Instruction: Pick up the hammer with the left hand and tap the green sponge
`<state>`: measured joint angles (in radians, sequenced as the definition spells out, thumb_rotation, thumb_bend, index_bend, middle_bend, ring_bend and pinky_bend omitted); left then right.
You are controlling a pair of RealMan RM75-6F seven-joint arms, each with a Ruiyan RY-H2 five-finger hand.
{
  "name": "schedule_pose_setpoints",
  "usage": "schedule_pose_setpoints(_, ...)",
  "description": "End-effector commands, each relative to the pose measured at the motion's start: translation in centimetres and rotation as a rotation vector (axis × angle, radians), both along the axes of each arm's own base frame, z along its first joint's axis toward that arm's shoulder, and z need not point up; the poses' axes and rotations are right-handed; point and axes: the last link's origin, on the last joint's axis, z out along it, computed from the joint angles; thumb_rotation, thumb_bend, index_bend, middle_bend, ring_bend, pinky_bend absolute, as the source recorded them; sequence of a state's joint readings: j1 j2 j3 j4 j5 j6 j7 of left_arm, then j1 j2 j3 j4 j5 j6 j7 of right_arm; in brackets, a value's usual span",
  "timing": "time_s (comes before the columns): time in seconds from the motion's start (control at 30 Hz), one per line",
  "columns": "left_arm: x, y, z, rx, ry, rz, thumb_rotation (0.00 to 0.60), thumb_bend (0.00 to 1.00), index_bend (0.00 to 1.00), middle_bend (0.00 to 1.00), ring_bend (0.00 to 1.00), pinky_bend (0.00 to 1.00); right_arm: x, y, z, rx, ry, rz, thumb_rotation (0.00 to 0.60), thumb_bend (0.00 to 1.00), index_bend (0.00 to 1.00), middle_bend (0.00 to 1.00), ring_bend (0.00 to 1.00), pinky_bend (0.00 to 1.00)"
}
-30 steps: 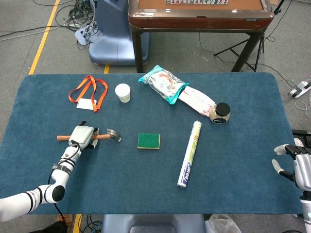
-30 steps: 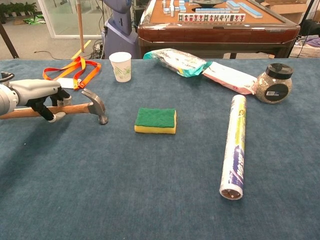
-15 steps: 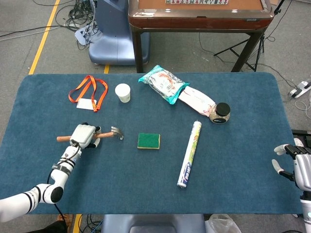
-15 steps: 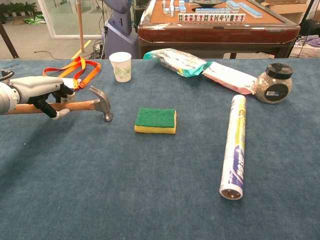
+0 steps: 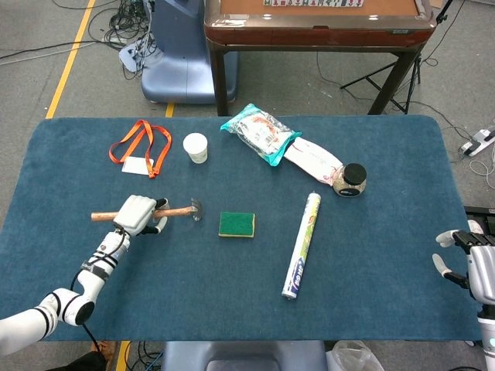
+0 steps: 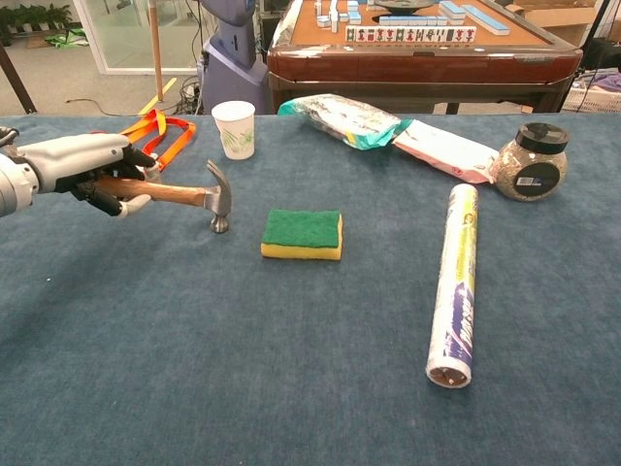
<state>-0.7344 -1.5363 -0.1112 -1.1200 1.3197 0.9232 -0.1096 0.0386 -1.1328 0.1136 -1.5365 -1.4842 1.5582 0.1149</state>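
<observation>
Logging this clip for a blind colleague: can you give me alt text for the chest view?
The left hand holds a wooden-handled hammer above the blue table, its head just left of the green sponge. A paper cup stands behind.

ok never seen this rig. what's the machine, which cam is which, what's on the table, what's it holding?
It is a two-armed robot with a five-finger robot hand on each arm, steered remotely by a person. One picture comes from its head camera looking down at the table, the other from its chest camera looking across it.

The left robot hand grips a wooden-handled hammer, head pointing down, just left of the green sponge and not touching it. The right robot hand hangs off the table's right edge, fingers apart, holding nothing.

On the blue table also lie an orange lanyard, a paper cup, two plastic packets, a dark-lidded jar and a wrapped roll.
</observation>
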Motion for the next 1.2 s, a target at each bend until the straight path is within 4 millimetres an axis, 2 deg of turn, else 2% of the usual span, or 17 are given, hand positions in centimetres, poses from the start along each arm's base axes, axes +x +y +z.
schedule_pose_setpoints(0.03, 0.1, 0.1, 0.2, -0.001, -0.058, -0.029, 0.6, 0.46, 0.68, 0.73, 0.55, 0.63, 0.0, 0.0, 0.0, 0.001, 0.0, 0.0, 0.6, 0.26, 0.47, 0.5, 0.45, 0.42)
schedule_pose_setpoints(0.23, 0.5, 0.0, 0.3, -0.018, -0.148, -0.056, 0.6, 0.47, 0.7, 0.75, 0.57, 0.72, 0.0, 0.0, 0.0, 0.001, 0.0, 0.001, 0.6, 0.26, 0.47, 0.5, 0.45, 0.42)
schedule_pose_setpoints(0.43, 1.5, -0.4, 0.6, -0.048, -0.323, -0.094, 0.6, 0.47, 0.71, 0.76, 0.57, 0.76, 0.0, 0.0, 0.0, 0.004, 0.0, 0.0, 0.6, 0.26, 0.47, 0.5, 0.45, 0.42)
schedule_pose_setpoints(0.67, 2.6, -1.3, 0.1, -0.066, -0.423, -0.213, 0.6, 0.47, 0.72, 0.77, 0.59, 0.81, 0.0, 0.0, -0.1, 0.009, 0.001, 0.0, 0.6, 0.26, 0.47, 0.5, 0.45, 0.41)
schedule_pose_setpoints(0.9, 3.5, -1.7, -1.0, -0.054, -0.415, -0.315, 0.6, 0.47, 0.72, 0.78, 0.61, 0.82, 0.0, 0.0, -0.2, 0.015, 0.001, -0.002, 0.6, 0.26, 0.47, 0.5, 0.45, 0.41)
schedule_pose_setpoints(1.2, 3.9, -1.2, -2.3, -0.041, -0.334, -0.374, 0.6, 0.47, 0.72, 0.79, 0.61, 0.82, -0.1, -0.1, -0.1, 0.013, 0.0, -0.005, 0.6, 0.26, 0.47, 0.5, 0.45, 0.41)
